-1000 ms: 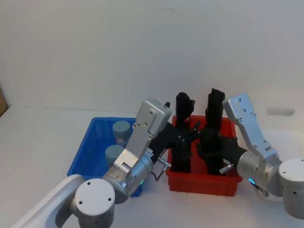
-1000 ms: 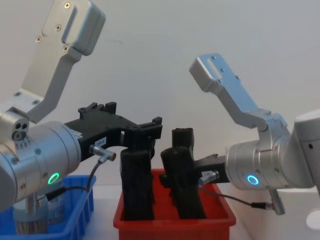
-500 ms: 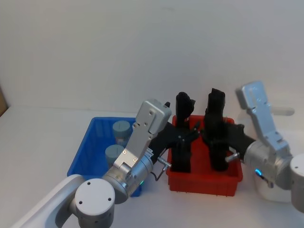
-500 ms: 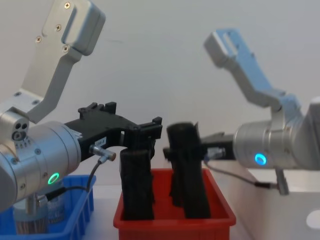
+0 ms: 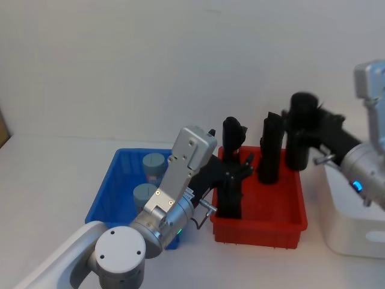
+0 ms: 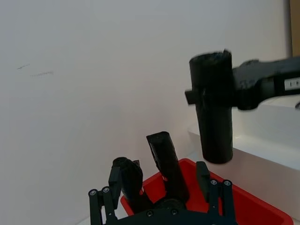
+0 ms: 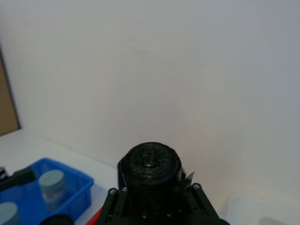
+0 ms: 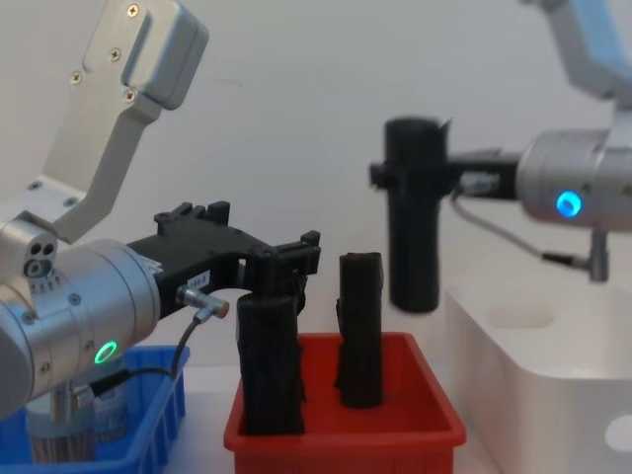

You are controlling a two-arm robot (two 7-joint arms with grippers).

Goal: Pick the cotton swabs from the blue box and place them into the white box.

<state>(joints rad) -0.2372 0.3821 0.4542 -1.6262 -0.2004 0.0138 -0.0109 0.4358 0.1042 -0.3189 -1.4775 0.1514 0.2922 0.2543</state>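
The right end effector (image 8: 415,180) gripped an upright black rolled cylinder (image 8: 413,259), large white plastic box (image 8: 528,367) just below-right; grey-lidded cotton swab tubs (image 5: 154,164) sat far left, nearer the open left end effector (image 6: 158,190).

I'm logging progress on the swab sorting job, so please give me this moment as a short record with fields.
right gripper: shut on a black roll, held upright in the air above the red bin, near the white box
left gripper: open, low over the red bin among the standing rolls
blue box: two swab tubs inside, neither gripped
red bin contents: three black rolls standing upright
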